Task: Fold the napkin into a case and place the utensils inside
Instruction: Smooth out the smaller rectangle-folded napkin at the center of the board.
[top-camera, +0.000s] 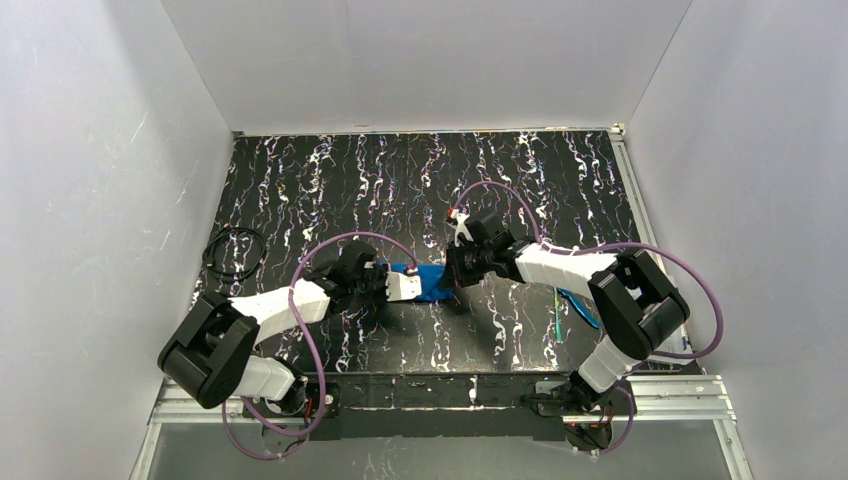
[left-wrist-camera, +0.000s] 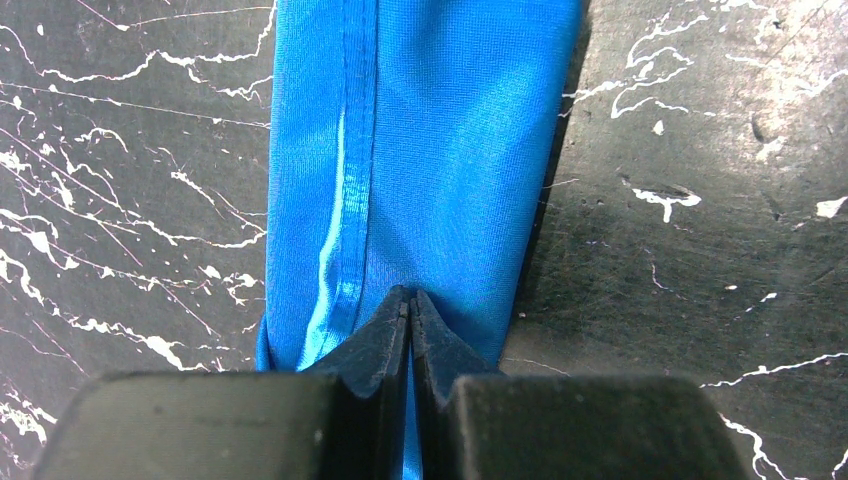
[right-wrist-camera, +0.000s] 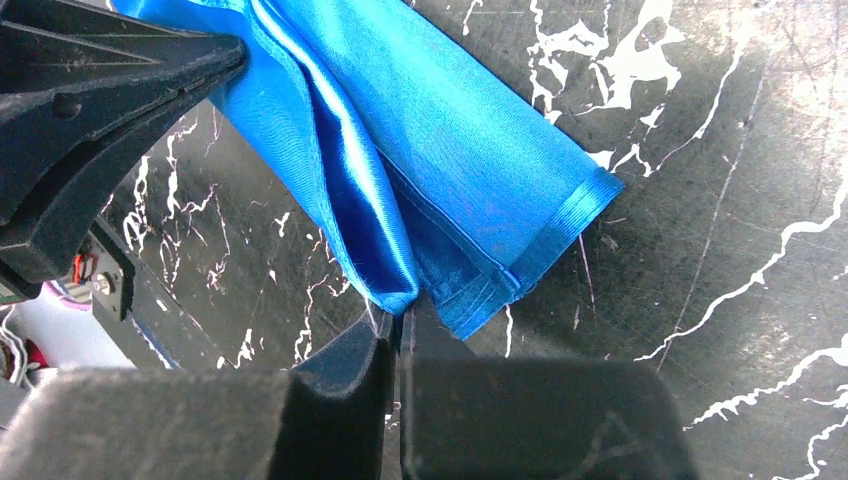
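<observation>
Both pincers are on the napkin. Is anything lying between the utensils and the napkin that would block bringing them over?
Nothing loose shows on the table between the utensils and the napkin. Only the right arm spans that stretch, with the right pincer shut on the napkin, hiding some table beneath.

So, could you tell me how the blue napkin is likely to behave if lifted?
Probably floppy: the napkin creases into soft folds where the right gripper pinches it. Likely light and thin, as the left gripper is shut nearly flat on it. Its sheen hints it may slip.
</observation>
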